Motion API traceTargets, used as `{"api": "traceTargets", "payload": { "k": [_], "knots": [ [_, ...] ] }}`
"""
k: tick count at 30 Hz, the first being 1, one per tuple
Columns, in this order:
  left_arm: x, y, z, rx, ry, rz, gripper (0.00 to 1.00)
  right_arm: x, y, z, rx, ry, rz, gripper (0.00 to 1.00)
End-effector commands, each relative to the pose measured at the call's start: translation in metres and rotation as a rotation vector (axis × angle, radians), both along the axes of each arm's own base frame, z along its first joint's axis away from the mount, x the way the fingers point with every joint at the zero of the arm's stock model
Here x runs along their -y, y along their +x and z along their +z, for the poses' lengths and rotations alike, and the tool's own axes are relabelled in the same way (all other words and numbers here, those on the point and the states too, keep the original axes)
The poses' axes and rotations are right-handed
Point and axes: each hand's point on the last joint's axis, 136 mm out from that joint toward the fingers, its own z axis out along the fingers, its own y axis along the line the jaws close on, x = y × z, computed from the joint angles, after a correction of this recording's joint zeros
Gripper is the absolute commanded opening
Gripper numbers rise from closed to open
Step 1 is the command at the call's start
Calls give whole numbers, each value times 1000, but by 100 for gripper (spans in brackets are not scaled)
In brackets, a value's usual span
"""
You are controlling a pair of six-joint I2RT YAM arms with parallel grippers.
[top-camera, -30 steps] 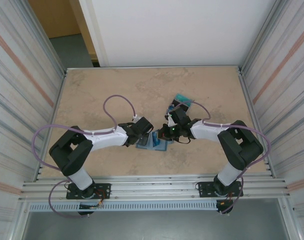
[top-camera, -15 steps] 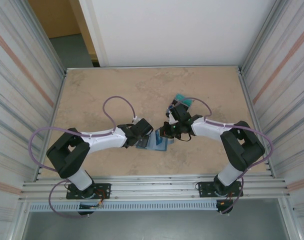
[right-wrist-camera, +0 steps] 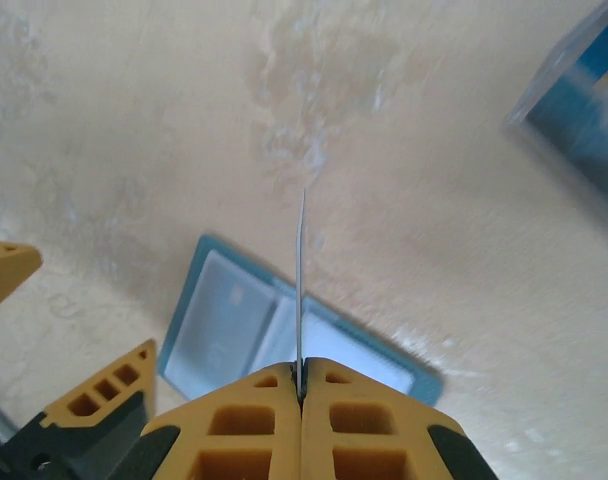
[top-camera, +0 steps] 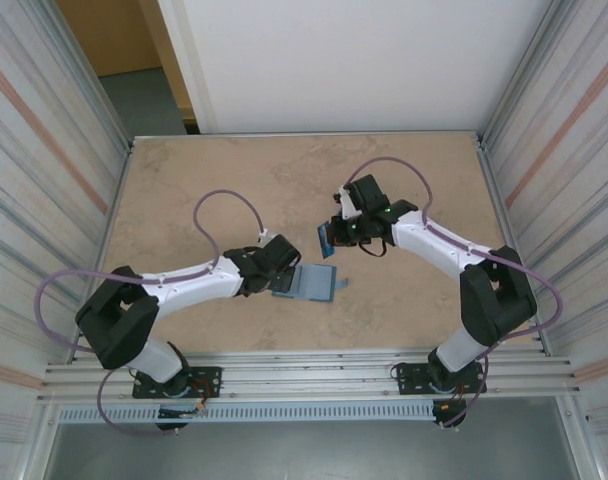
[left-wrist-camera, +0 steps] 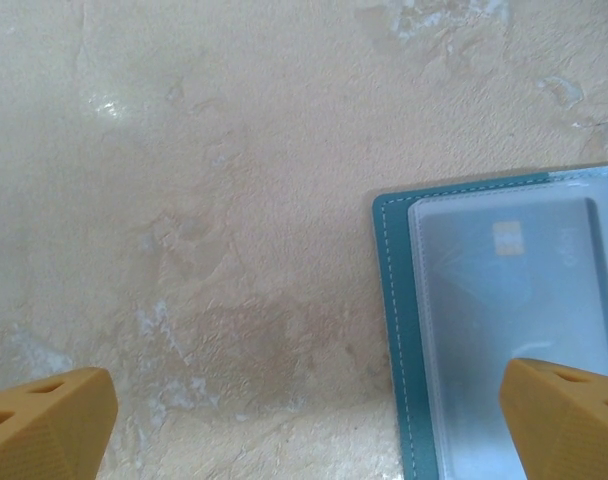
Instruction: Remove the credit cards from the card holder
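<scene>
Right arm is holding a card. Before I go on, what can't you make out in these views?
Held card: tiny in the top view, edge-on between the right fingers in the right wrist view; face unreadable.
Card holder: cut off by the left wrist view's right edge, a left finger overlapping it; remaining cards uncountable.
Card pile: blurred, cut off at the right wrist view's corner; count unclear.

Top cam is looking down from above and behind the arm bases point(top-camera: 174, 380), covering the whole surface point(top-camera: 234, 180). Left wrist cam is looking straight down, very close, card holder point(left-wrist-camera: 499, 320) lower right of frame. Right wrist cam is looking down from higher up, sharing that card holder with both others.
</scene>
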Motion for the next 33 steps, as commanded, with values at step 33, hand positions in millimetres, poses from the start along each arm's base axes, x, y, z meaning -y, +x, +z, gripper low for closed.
{"api": "traceTargets", "payload": {
  "k": [33],
  "knots": [
    [-33, -12, 18, 95, -45, 84, 99, 65, 82, 33, 340, -473, 289, 4]
  ]
}}
